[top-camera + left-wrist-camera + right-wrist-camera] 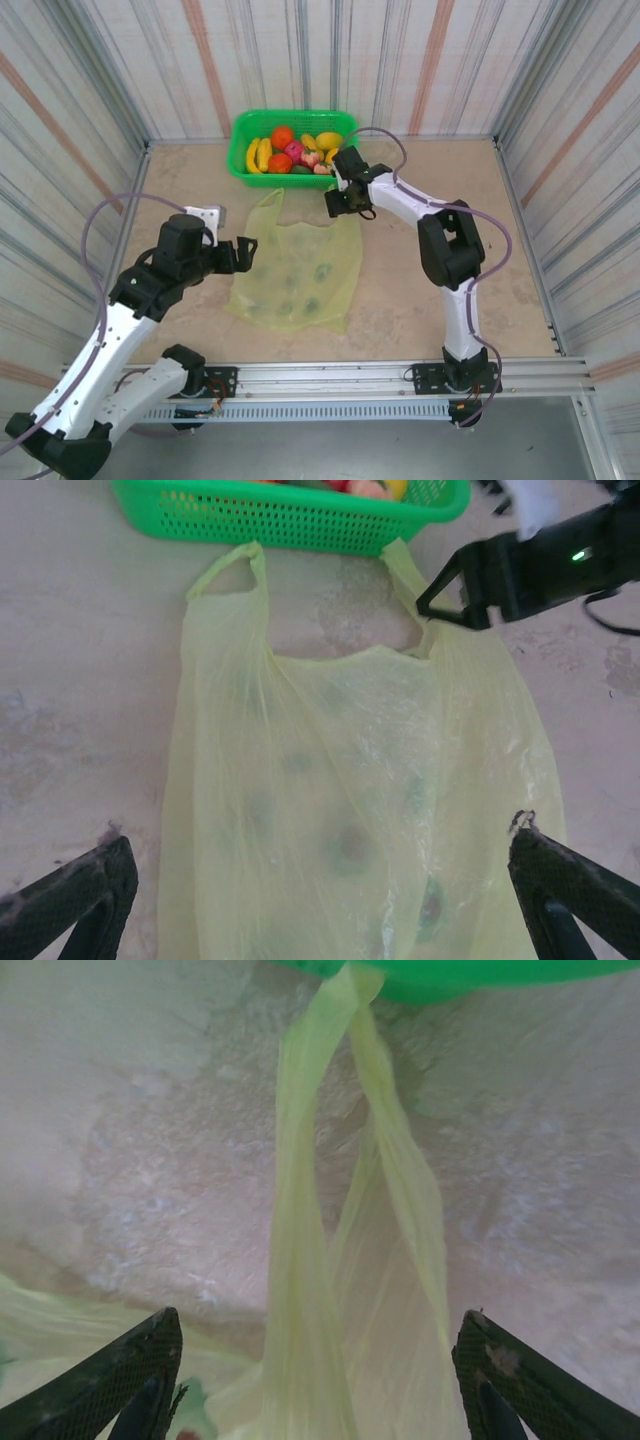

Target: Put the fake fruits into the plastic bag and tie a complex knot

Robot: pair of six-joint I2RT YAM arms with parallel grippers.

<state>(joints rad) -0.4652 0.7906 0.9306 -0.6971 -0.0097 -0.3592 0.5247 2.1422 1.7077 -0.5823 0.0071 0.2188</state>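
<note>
The plastic bag (297, 268) lies flat on the table, pale yellow-green with faint green spots, its two loop handles apart and untied. The fake fruits (285, 150), among them bananas, oranges and red ones, sit in the green basket (240, 150) behind it. My right gripper (320, 1380) is open and low over the bag's right handle (300, 1220), which runs between the two fingers without being pinched. That gripper is at the bag's far right corner (338, 205). My left gripper (320, 905) is open wide, hovering high over the bag's left side (243, 252).
The basket (300, 520) stands against the back wall, close behind the bag's handles. Striped walls close in the table on three sides. Bare tabletop (450, 310) lies to the right of the bag.
</note>
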